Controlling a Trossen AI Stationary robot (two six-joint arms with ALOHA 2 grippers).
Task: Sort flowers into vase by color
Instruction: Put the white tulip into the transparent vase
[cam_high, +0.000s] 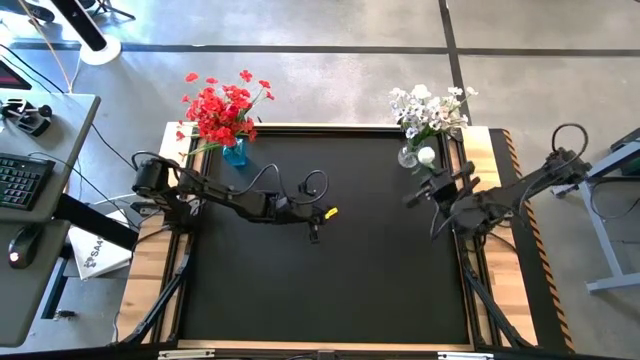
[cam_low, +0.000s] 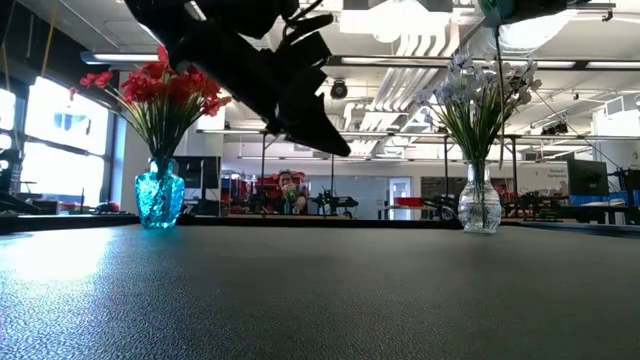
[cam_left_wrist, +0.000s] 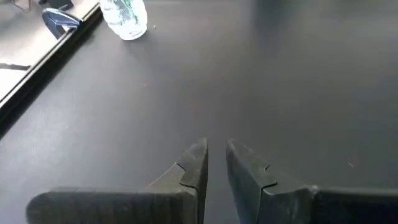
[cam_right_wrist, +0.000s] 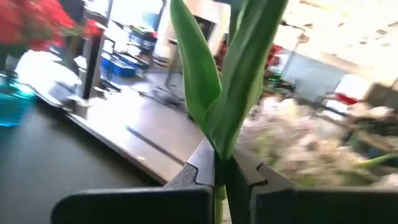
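Red flowers (cam_high: 222, 108) stand with their stems in a blue vase (cam_low: 160, 195) at the far left of the black mat. White flowers (cam_high: 430, 110) stand in a clear vase (cam_low: 480, 205) at the far right. My right gripper (cam_high: 418, 193) is just near of the clear vase, shut on a green flower stem with long leaves (cam_right_wrist: 214, 74). Its bloom does not show in the right wrist view. My left gripper (cam_high: 314, 228) hangs over the middle of the mat, empty, with its fingers (cam_left_wrist: 198, 163) almost together. My right gripper pinches the green stem (cam_right_wrist: 219, 163) between its two fingers, just below where the long leaves branch off. The fingers point about level toward the table's far side and lie across the stem. The stem is lifted clear of the mat, beside the white flowers (cam_right_wrist: 311, 149).
The black mat (cam_high: 330, 290) has a raised wooden frame (cam_high: 150, 260) around it. A desk with a keyboard and mouse (cam_high: 25, 185) stands left of the table. A person (cam_low: 290, 190) sits far off in the room behind the table.
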